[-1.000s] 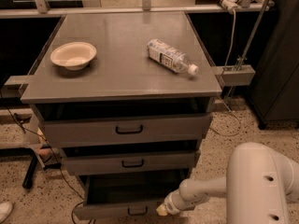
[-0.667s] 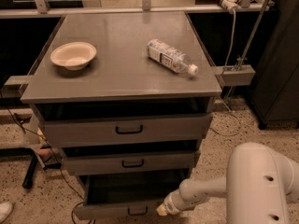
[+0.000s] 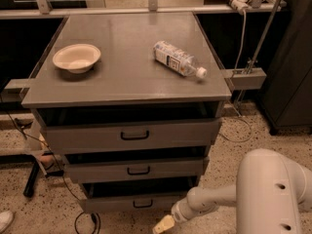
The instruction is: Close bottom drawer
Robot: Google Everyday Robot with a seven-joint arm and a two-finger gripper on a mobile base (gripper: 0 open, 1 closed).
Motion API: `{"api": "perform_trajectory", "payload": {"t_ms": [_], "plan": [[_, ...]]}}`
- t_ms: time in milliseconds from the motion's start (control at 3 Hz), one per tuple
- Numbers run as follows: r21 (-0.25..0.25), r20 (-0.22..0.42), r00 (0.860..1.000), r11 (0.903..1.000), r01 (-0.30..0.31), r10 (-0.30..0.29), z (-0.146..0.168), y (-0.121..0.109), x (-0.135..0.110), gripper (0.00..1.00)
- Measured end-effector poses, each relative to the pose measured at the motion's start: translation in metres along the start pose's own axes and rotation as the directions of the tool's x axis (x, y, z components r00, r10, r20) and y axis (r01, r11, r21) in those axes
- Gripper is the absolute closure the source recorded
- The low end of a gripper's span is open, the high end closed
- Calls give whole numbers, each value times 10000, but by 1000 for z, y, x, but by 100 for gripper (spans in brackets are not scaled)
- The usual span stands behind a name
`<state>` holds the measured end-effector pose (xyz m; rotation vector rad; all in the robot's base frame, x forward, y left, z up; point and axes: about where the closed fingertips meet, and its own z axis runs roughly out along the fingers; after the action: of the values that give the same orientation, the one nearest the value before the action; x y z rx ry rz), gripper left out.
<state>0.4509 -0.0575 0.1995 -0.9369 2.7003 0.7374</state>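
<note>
Reaching in low from the right, my gripper (image 3: 163, 224) sits at the bottom edge of the camera view, just below and to the right of the bottom drawer (image 3: 109, 204). My arm (image 3: 209, 201) runs back from it toward the lower right corner. Whether the gripper is open or closed, I cannot tell.

Key relation:
- The drawer front lies up and to the left of my gripper, just beside it. Contact cannot be confirmed.
- The front panel's long axis runs left to right. Its black handle (image 3: 143, 204) is at mid-panel, left of my gripper.
- I judge the closing push must go straight into the cabinet, away from the camera and square to that panel. My gripper stands right of centre, so an off-centre push could skew the drawer.

Drawer state:
- The bottom drawer stands out from the cabinet, with a dark gap above its panel. The contents are hidden.
- The middle drawer (image 3: 97, 171) and top drawer (image 3: 87, 138) also stand partly out, interiors dark.

Cabinet top (image 3: 126, 82):
- A bowl (image 3: 76, 57) at the left looks empty.
- A bottle (image 3: 179, 59) lies on its side at the right, cap toward the front right.
</note>
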Motion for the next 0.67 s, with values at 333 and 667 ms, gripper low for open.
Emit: {"api": "perform_trajectory", "payload": {"t_ms": [333,667], "plan": [[0,0,10000,10000,0,0,0,0,0,0],[0,0,10000,10000,0,0,0,0,0,15]]}}
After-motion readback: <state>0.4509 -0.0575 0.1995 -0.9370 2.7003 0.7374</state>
